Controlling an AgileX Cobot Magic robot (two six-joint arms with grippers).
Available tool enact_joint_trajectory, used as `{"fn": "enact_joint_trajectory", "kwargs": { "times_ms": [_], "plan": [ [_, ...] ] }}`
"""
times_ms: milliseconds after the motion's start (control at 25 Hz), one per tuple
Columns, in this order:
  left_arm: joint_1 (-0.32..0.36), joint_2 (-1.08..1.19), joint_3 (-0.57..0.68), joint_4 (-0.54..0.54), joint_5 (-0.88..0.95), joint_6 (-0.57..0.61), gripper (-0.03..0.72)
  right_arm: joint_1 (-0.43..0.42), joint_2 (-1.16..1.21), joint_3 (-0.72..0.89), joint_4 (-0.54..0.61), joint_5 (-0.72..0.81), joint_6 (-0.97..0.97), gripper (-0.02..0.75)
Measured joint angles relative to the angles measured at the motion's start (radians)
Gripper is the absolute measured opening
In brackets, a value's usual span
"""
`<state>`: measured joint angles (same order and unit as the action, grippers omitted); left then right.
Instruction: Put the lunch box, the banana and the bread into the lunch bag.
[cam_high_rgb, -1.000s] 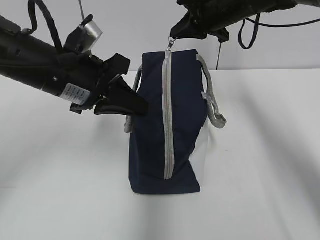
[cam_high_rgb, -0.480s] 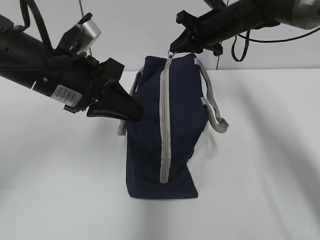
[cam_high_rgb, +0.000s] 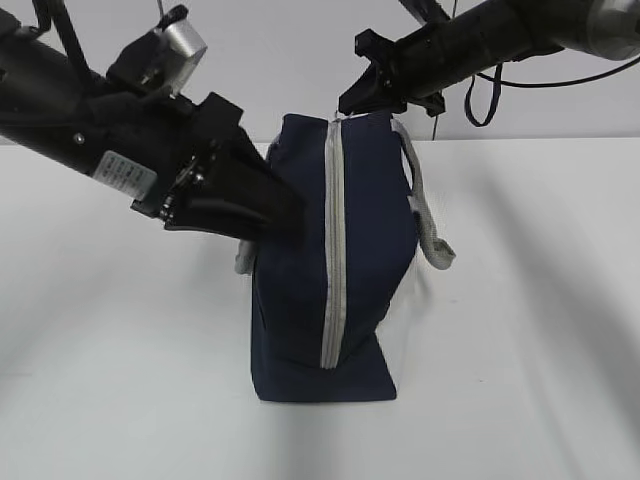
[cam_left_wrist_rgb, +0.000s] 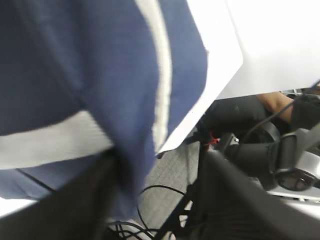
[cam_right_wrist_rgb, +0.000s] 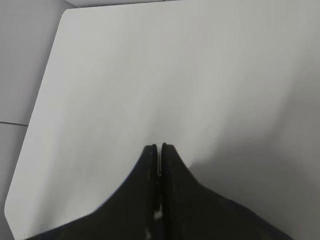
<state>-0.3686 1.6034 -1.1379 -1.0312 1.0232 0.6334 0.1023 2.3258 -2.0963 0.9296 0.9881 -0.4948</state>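
Note:
The navy lunch bag (cam_high_rgb: 370, 250) stands on end on the white table, its grey zipper (cam_high_rgb: 331, 250) closed from top to bottom. My right gripper (cam_high_rgb: 345, 106) sits at the bag's top end, shut on the zipper pull. In the right wrist view its fingers (cam_right_wrist_rgb: 159, 147) are pressed together with a small pale glint between them. My left gripper (cam_high_rgb: 285, 215) is against the bag's left side, open. In the left wrist view the left gripper (cam_left_wrist_rgb: 160, 160) shows a wide gap, with the lunch bag's fabric (cam_left_wrist_rgb: 100, 75) hanging against the left finger. Lunch box, banana and bread are out of view.
Grey webbing handles hang on the bag's right side (cam_high_rgb: 432, 230) and left side (cam_high_rgb: 243, 262). White table (cam_high_rgb: 520, 330) surrounds the bag. Past the table edge (cam_left_wrist_rgb: 222, 75), the left wrist view shows floor, cables and dark equipment (cam_left_wrist_rgb: 280, 155).
The left gripper's jaws have spread apart and let go of the bag's side. The right gripper has come down a little and the bag has settled lower.

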Motion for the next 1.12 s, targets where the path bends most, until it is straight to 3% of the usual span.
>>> {"fn": "enact_joint_trajectory", "kwargs": {
  "times_ms": [80, 200, 640, 880, 1120],
  "plan": [
    [0.004, -0.002, -0.025, 0.004, 0.039, -0.026, 0.468, 0.000, 0.000, 0.000, 0.000, 0.007, -0.010, -0.016],
    [0.025, -0.002, -0.075, 0.019, 0.089, -0.109, 0.539, -0.002, 0.000, -0.001, 0.000, 0.015, -0.037, -0.016],
    [0.120, 0.049, -0.357, 0.223, -0.002, -0.545, 0.473, -0.002, 0.002, -0.002, 0.000, 0.038, -0.079, -0.016],
    [0.121, 0.246, -0.473, 0.245, -0.002, -0.577, 0.430, -0.002, 0.002, -0.002, 0.001, 0.039, -0.083, -0.016],
    [0.121, 0.433, -0.669, 0.246, -0.005, -0.613, 0.427, -0.002, 0.002, -0.002, 0.002, 0.043, -0.087, -0.016]
  ]
}}
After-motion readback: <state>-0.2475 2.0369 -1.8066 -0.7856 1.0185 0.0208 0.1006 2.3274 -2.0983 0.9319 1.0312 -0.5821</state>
